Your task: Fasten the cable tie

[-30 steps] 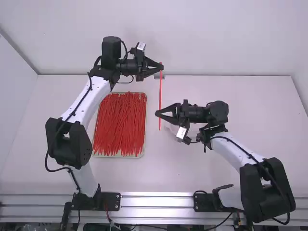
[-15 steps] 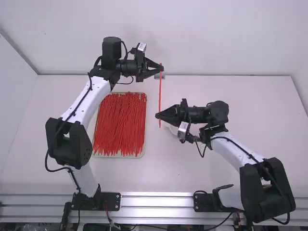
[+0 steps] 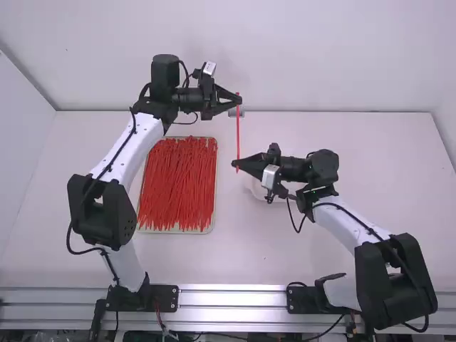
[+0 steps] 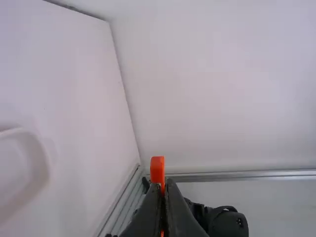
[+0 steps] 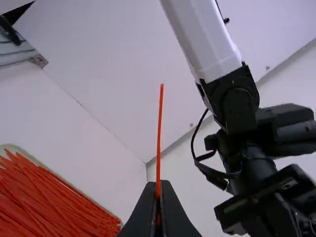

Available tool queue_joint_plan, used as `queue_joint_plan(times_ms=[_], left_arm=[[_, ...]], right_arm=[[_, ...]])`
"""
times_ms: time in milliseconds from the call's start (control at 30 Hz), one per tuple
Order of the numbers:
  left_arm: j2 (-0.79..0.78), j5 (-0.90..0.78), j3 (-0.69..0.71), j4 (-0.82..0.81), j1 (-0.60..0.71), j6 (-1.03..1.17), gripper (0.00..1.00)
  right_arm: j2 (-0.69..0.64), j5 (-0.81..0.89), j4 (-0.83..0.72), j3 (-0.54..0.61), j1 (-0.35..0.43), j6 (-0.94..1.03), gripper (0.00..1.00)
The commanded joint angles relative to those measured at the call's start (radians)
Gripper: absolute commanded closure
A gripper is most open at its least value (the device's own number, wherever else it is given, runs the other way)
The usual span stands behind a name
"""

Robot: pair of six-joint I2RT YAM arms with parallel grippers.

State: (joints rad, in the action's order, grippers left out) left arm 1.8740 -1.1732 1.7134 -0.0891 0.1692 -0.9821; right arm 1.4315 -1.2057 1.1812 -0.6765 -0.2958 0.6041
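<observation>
1. Looking nearest first, you're seeing the right gripper (image 3: 237, 164) pressing its fingers together on the nearer stretch of the red cable tie (image 3: 237, 139). In the right wrist view the strap is running on past the pinch to a free tip.
2. You're holding that tie roughly level in the air over the white table (image 3: 370, 142), near the tray (image 3: 213, 229) of spare ties (image 3: 178, 182) and apart from that pile.
3. Farther out, the left gripper (image 3: 235, 107) is clamping the tie's far end, fingers pressed tight on it. A short orange stub is poking beyond the fingertips in the left wrist view, and you can't be telling from that whether it's the head.
4. Judging progress: singling out one tie and getting a grip at each end is looking done.
5. Judging what's left: the strap is running straight between the two grips, no loop is forming, and nothing is entering the head. So you're looking at the whole fastening part: bending the strap round, threading the tail through the head, and pulling it tight.
</observation>
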Motion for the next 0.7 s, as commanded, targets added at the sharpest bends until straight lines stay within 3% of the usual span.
queue_joint_plan(times_ms=[0, 200, 667], left_arm=[[-0.005, -0.015, -0.007, 0.013, -0.006, 0.012, 0.98], [-0.005, -0.015, -0.007, 0.019, -0.004, 0.009, 0.98], [-0.005, -0.013, -0.007, 0.019, 0.001, 0.011, 0.98]], right_arm=[[0.0, 0.022, -0.011, 0.006, 0.007, 0.002, 1.0], [0.0, -0.051, -0.109, 0.006, 0.007, 0.164, 1.0], [0.0, -0.05, -0.105, 0.001, 0.007, 0.062, 1.0]])
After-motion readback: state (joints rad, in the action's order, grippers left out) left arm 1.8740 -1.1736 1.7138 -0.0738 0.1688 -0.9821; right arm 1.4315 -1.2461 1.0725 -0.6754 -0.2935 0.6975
